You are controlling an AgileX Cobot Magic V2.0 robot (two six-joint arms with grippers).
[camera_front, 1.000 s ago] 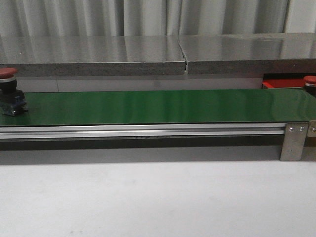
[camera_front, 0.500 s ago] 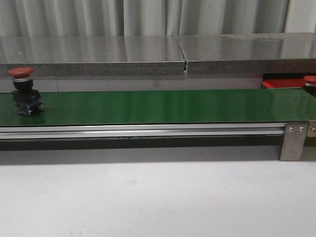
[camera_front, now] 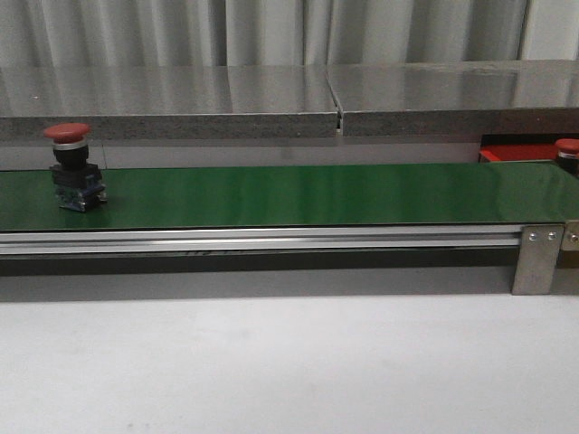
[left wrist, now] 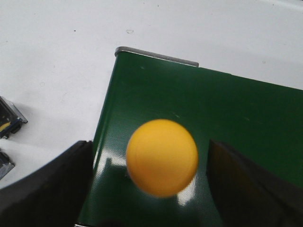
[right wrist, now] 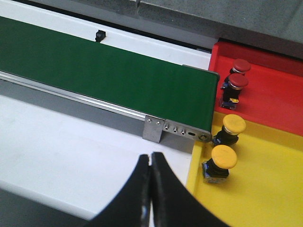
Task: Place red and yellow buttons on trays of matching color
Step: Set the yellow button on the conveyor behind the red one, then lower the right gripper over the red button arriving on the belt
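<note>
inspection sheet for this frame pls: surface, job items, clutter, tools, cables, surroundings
Surface: long green conveyor belt on a white table.
Job's things: red-capped push button upright on the belt, left end; yellow-capped button between the left tool's fingers; two red buttons in the red plastic tray, two yellow in the yellow tray.
Clutter: small unidentified parts off the belt.
Tools: left tool open; right tool shut, empty.
Cables: nothing seen.
Surroundings: grey stone-like shelf, curtain behind.

1. A lab or factory-style test cell: a long green conveyor belt [camera_front: 298, 194] on an aluminium rail [camera_front: 262, 240] runs across a plain white worktop [camera_front: 289, 362].
2. Grey stone-look slabs [camera_front: 271, 99] and pale corrugated curtain [camera_front: 271, 32] stand behind.
3. Red tray [right wrist: 270, 94] and yellow tray [right wrist: 265, 184] sit at the belt's end holding industrial push buttons [right wrist: 235, 82].
</note>
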